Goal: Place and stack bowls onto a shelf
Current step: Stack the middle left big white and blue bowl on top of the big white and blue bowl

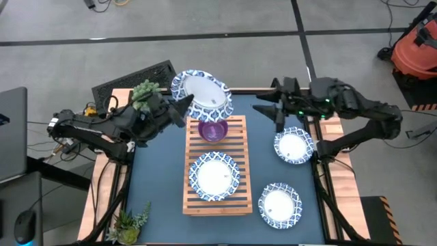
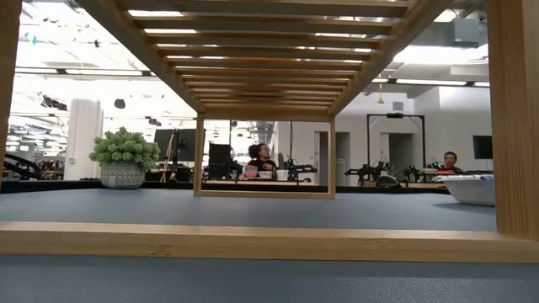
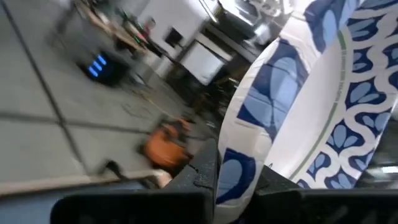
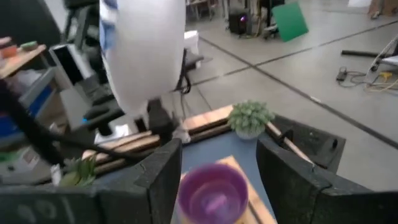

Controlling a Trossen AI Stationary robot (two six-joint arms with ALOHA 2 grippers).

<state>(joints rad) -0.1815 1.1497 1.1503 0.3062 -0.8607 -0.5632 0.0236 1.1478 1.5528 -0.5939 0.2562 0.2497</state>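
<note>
Left gripper [image 1: 183,109] clamps a patterned dish [image 1: 201,92] by its rim, tilted above the shelf's [image 1: 242,179] far end.

From above: purple bowl [image 1: 213,130] and another dish [image 1: 214,175] sit on the slats; level the held one before lowering. Left wrist: fingers [image 3: 199,177] pinch the rim. Right wrist: right gripper [image 4: 219,171] hovers open, empty, toward the bowl.

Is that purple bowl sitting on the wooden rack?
Yes, from above the purple bowl rests on the far end of the slatted wooden rack, beyond a white patterned dish.
</note>
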